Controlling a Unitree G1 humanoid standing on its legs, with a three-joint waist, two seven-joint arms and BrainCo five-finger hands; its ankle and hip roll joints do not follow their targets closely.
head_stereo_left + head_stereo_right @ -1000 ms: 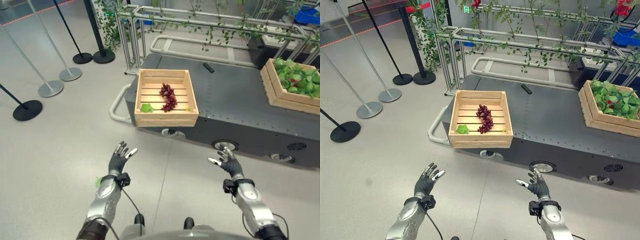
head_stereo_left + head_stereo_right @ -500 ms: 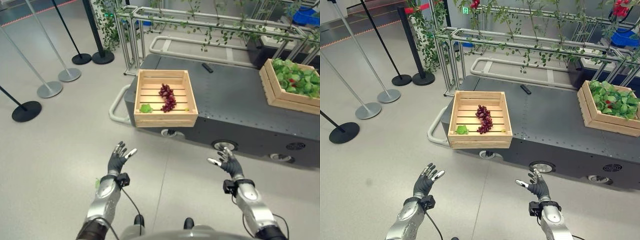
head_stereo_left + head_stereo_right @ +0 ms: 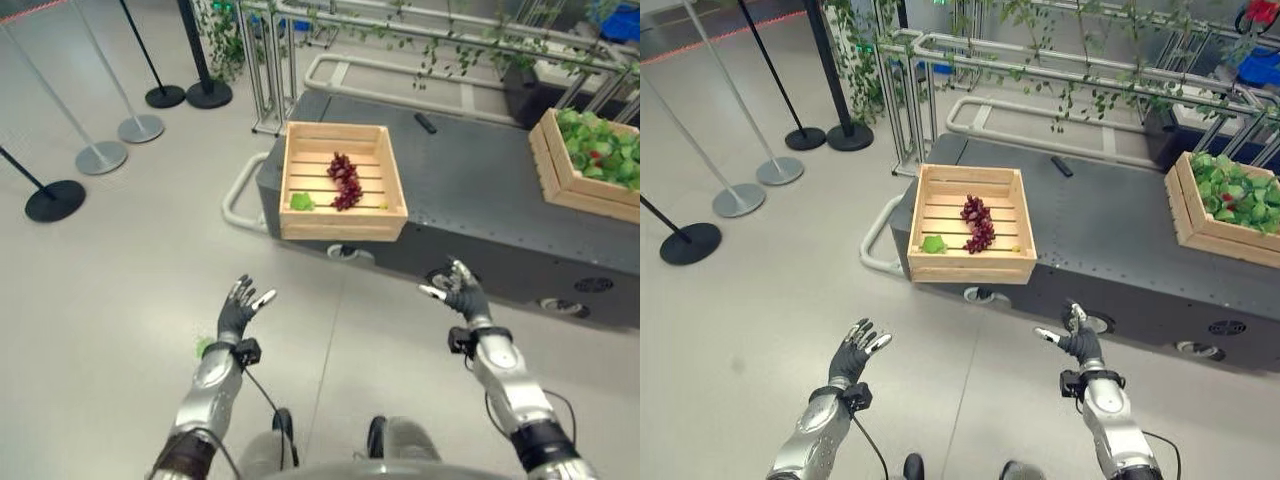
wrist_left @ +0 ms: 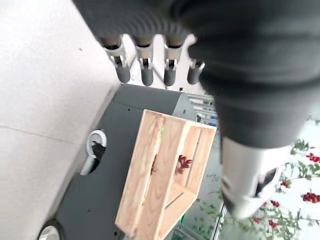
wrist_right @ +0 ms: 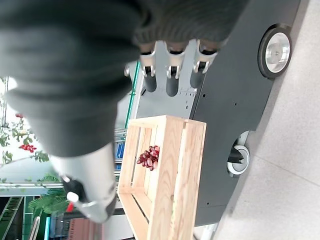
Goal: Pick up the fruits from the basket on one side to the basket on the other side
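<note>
Left eye view: compared with a second ago, the whole scene is shifted, while both hands are kept spread and empty. Ahead of the left hand (image 3: 240,308) and right hand (image 3: 459,291), dark red grapes (image 3: 346,182) lie inside the pale wooden slatted crate (image 3: 342,222). No writing can be read.

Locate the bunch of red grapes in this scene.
The red grapes lie inside the slatted wooden crate at the dark cart's left end, beside a green leaf.

wooden crates (image 3: 971,265): 2 | grape bunches (image 3: 976,222): 1 | barrier posts (image 3: 738,199): 5 | robot hands (image 3: 854,350): 2
</note>
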